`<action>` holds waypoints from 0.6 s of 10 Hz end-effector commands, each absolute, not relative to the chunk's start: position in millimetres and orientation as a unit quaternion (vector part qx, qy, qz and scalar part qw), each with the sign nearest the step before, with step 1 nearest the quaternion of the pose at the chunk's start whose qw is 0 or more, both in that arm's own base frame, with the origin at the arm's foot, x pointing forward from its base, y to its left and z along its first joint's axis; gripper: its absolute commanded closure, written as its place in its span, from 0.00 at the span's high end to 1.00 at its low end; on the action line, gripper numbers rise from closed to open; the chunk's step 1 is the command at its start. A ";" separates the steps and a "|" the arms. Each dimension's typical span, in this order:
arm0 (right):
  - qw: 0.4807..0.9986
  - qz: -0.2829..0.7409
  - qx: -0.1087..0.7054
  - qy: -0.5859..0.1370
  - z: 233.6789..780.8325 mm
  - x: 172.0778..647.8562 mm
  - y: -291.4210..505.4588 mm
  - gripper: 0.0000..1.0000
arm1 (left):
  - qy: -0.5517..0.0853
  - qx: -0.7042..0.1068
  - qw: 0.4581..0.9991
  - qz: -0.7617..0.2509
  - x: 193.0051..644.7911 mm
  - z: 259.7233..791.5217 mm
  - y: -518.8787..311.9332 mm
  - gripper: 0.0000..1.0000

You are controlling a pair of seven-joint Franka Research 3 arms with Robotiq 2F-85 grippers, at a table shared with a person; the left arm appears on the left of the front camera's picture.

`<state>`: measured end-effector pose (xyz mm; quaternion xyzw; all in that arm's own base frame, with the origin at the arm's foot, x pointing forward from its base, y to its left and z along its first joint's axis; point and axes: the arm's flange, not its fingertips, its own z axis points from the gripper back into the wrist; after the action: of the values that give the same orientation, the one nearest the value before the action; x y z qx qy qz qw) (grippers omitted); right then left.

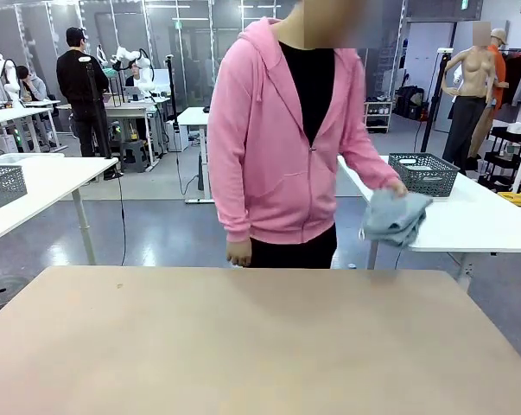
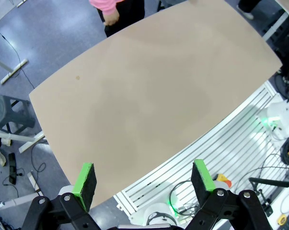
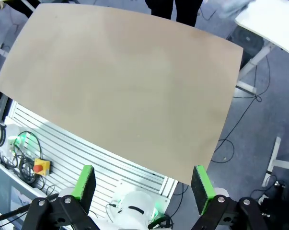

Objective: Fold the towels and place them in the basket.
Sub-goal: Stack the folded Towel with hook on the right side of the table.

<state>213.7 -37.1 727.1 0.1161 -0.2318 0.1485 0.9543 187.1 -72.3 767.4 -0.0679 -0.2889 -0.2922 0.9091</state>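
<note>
A person in a pink hoodie stands at the far side of the tan table (image 1: 243,337) and holds a bunched pale blue-grey towel (image 1: 395,216) in one hand, off the table's far right beside a white table. A dark grey basket (image 1: 423,173) sits on that white table behind the towel. My left gripper (image 2: 143,179) hangs open high above the near edge of the tan table, nothing between its green pads. My right gripper (image 3: 143,182) is likewise open and high above the table's other near edge. A blurred bit of the towel (image 3: 235,7) shows at the top right of the right wrist view.
The tan tabletop (image 2: 154,96) is bare. A white table (image 1: 467,220) stands at the right behind it, another white table (image 1: 35,186) with a grey basket (image 1: 3,184) at the left. An aluminium frame with cables and a red stop button (image 3: 40,166) lies below the near edge.
</note>
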 end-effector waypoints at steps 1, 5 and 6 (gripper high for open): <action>0.952 0.157 0.123 -0.234 728.2 213.0 -38.0 1.00 | -0.293 -0.070 0.907 -0.295 187.8 767.2 -72.9 1.00; 0.952 0.157 0.123 -0.234 728.2 213.0 -38.0 1.00 | -0.293 -0.070 0.907 -0.295 187.8 767.2 -72.9 1.00; 0.952 0.157 0.123 -0.234 728.2 213.0 -38.0 1.00 | -0.293 -0.070 0.907 -0.295 187.8 767.2 -72.9 1.00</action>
<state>213.7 -37.1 727.1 0.1162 -0.2318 0.1485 0.9543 187.1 -72.3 767.4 -0.0679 -0.2889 -0.2922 0.9091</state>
